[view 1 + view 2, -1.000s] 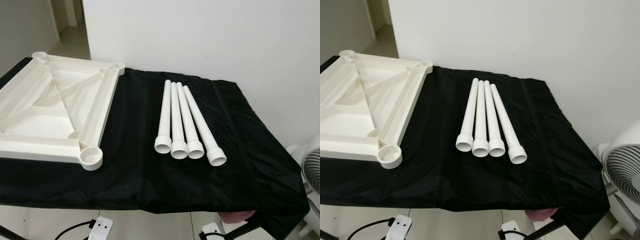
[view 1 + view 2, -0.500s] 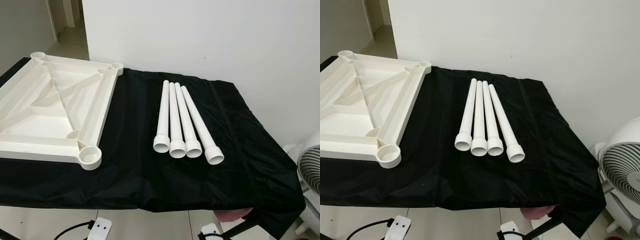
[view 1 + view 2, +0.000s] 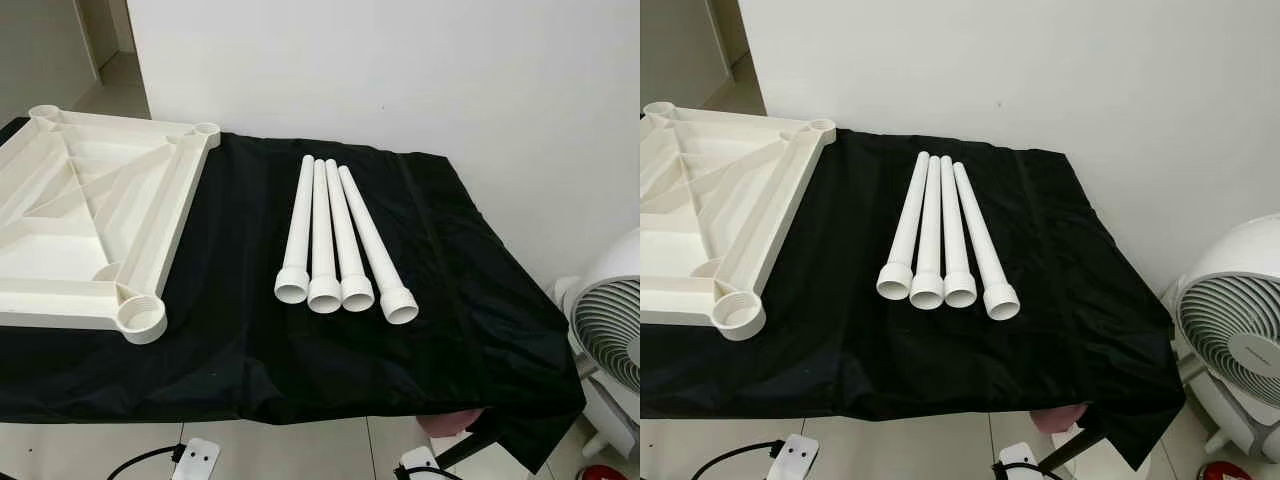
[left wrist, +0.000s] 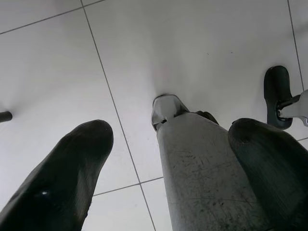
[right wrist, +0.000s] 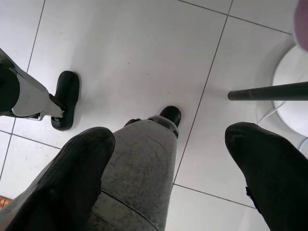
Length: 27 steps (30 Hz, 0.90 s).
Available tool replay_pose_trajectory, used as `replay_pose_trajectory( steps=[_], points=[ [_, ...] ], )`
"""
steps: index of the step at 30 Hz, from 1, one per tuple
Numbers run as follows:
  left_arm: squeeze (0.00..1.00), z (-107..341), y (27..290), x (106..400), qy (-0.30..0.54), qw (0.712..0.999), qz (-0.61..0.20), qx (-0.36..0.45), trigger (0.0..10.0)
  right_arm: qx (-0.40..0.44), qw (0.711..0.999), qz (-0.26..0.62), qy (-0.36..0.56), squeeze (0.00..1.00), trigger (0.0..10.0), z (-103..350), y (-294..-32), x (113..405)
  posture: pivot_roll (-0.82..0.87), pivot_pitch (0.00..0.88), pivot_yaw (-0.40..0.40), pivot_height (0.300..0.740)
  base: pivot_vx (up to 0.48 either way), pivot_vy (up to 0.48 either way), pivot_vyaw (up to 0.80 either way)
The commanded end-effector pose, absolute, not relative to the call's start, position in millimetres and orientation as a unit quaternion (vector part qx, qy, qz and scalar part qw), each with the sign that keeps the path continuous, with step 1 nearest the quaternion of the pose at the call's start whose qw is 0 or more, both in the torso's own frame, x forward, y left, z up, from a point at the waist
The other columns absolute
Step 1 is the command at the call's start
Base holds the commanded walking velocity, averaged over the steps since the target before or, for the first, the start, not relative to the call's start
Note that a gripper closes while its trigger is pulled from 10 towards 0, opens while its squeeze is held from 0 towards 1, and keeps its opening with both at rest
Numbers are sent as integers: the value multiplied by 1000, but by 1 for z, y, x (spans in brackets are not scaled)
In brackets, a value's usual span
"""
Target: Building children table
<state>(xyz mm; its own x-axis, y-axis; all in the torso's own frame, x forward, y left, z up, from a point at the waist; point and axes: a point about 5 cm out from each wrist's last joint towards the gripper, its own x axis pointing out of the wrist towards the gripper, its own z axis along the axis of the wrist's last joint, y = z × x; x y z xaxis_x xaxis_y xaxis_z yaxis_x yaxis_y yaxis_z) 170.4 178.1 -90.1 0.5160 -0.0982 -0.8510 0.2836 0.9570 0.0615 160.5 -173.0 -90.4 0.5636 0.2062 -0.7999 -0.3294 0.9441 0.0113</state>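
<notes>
On the black-draped table (image 3: 250,370), four white table legs (image 3: 335,240) lie side by side, touching, right of the inverted white tabletop (image 3: 80,230). A white fan (image 3: 1230,340) stands at the right. Left gripper (image 4: 163,144) and right gripper (image 5: 168,159) hang over floor tiles (image 4: 144,53), fingers spread, empty.
</notes>
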Motion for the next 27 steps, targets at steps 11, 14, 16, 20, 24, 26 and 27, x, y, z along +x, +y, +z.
replay_pose_trajectory(
  steps=[11, 14, 16, 20, 24, 26, 27],
  points=[
    [0, -97, 179, 155, 508, 849, -109, 94, 10000, -75, 874, 150, 455, 0, 10000, -93, -175, 155, 70, 7, -62, 740, 0, 0, 0],
    [0, -97, 180, 154, 509, 848, -110, 96, 10000, -74, 874, 150, 456, 0, 10000, -93, -175, 154, 71, 6, -60, 740, 0, 0, 0],
    [0, -97, 180, 154, 509, 848, -109, 97, 10000, -74, 874, 150, 456, 0, 10000, -94, -175, 154, 71, 8, -58, 740, 0, 0, 0],
    [0, -97, 180, 155, 509, 848, -110, 98, 10000, -74, 874, 150, 457, 0, 10000, -94, -173, 154, 71, 7, -57, 740, 0, 0, 0],
    [0, -97, 180, 155, 510, 848, -110, 99, 10000, -73, 873, 151, 458, 0, 10000, -95, -168, 154, 72, 7, -57, 740, -60, 0, 0],
    [0, -97, 179, 155, 510, 848, -110, 99, 10000, -73, 873, 152, 459, 0, 10000, -95, -167, 154, 72, 7, -56, 740, -240, 0, 0],
    [0, -97, 179, 155, 509, 848, -109, 99, 10000, -73, 872, 153, 459, 0, 10000, -95, -165, 154, 72, 7, -55, 740, -240, 0, 0]
  ],
)
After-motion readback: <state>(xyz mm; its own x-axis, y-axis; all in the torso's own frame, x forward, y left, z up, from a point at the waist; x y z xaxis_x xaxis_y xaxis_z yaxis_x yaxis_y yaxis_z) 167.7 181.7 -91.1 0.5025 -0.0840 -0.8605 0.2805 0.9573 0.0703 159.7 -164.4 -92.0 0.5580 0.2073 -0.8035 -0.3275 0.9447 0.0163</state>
